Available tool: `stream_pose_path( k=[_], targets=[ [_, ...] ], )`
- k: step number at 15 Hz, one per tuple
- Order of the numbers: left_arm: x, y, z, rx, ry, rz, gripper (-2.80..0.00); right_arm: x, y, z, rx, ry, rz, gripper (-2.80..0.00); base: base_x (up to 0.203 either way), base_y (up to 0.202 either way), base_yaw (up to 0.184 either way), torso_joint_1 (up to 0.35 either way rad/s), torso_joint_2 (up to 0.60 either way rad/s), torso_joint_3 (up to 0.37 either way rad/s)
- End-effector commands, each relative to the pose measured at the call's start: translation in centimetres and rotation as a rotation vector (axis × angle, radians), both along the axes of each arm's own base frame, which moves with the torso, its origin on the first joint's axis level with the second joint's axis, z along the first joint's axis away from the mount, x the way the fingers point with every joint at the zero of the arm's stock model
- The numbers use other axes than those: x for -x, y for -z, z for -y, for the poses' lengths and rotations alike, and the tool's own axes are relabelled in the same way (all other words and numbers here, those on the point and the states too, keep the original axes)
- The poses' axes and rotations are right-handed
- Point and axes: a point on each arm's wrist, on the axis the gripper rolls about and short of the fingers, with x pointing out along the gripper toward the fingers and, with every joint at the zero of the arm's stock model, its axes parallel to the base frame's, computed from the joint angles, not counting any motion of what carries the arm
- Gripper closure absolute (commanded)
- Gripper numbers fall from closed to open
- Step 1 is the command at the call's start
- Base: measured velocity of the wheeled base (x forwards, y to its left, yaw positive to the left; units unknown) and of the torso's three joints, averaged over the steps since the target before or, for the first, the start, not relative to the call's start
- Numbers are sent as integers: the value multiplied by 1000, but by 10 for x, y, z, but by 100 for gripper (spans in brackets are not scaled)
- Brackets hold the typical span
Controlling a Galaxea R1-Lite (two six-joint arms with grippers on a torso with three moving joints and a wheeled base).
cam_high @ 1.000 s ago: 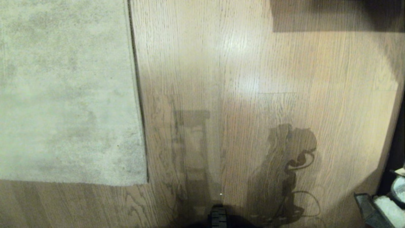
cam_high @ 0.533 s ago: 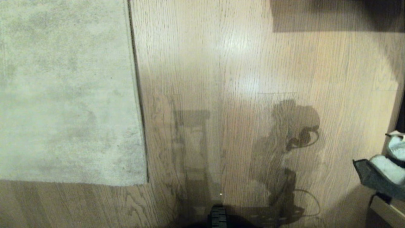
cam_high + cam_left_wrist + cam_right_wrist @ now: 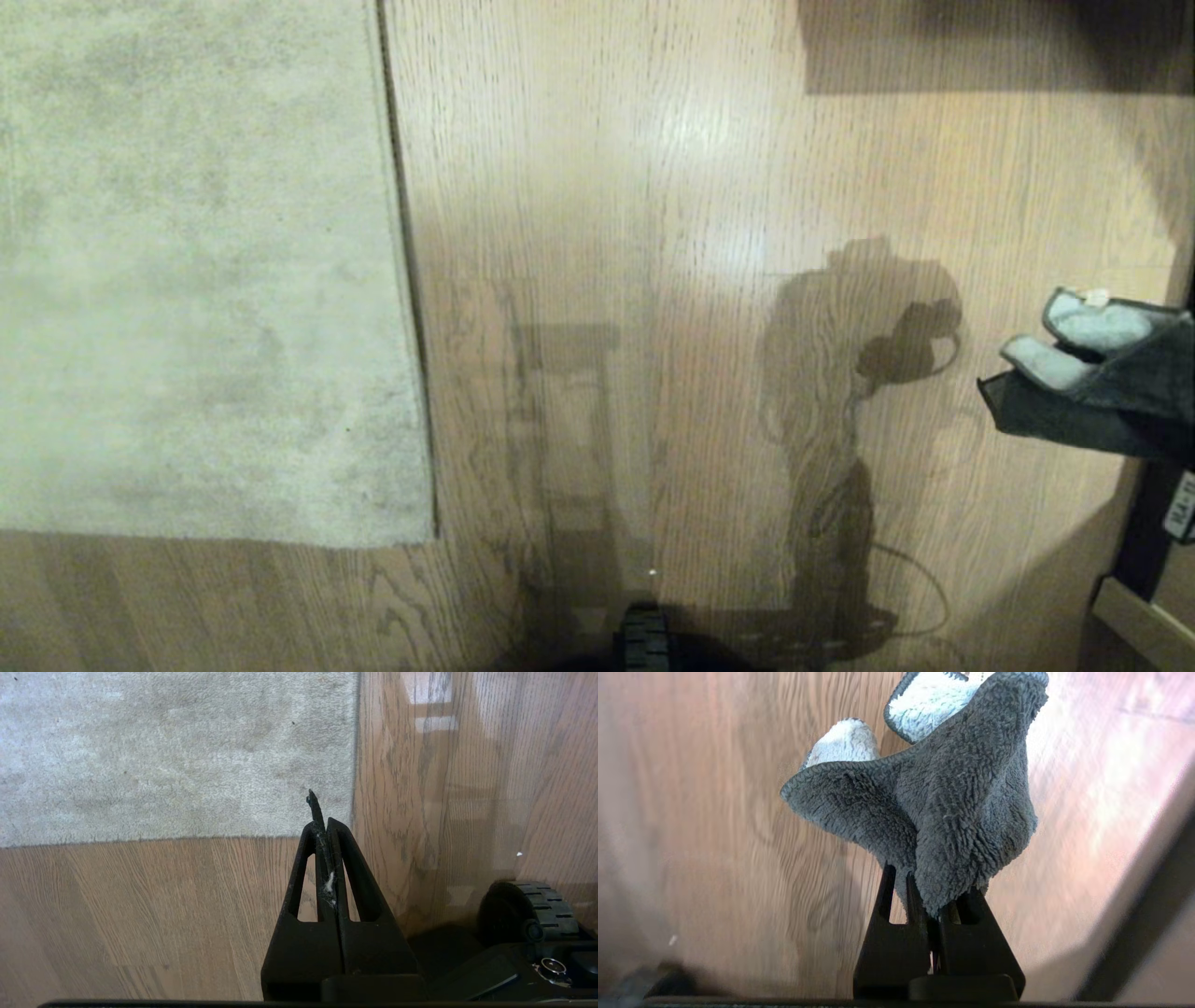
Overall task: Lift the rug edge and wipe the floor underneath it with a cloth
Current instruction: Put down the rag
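Rug edge (image 3: 403, 280) running near to far on the left, corner (image 3: 431, 534) lying flat at the near end, a thin shadow line along the border. Wide open floor (image 3: 691, 187) from that edge across to the right. Cloth (image 3: 1088, 383) in at the far right, above the planks, pinched in the closed right gripper (image 3: 934, 891), long axis left-right, loose pale corners pointing left toward the rug. Left gripper (image 3: 324, 828) pressed shut, empty, poised over the near corner.
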Motion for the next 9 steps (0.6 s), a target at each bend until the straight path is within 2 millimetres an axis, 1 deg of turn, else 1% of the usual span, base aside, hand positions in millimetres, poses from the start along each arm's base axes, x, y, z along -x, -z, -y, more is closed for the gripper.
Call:
stream_pose_path(
  k=[1, 4, 6, 9],
  targets=[
    [0, 0, 0, -1, 0, -2, 0, -43, 14, -1, -1, -1, -49, 0, 0, 0, 0, 0, 0, 0],
    [0, 0, 0, -1, 0, -2, 0, -74, 21, 0, -9, 0, 9, 0, 0, 0, 0, 0, 0, 0],
    [0, 0, 0, -1, 0, -2, 0, -88, 25, 0, -10, -2, 25, 0, 0, 0, 0, 0, 0, 0],
    [0, 0, 0, -1, 1, -2, 0, -109, 23, 0, -45, -32, 34, 0, 0, 0, 0, 0, 0, 0]
  ],
)
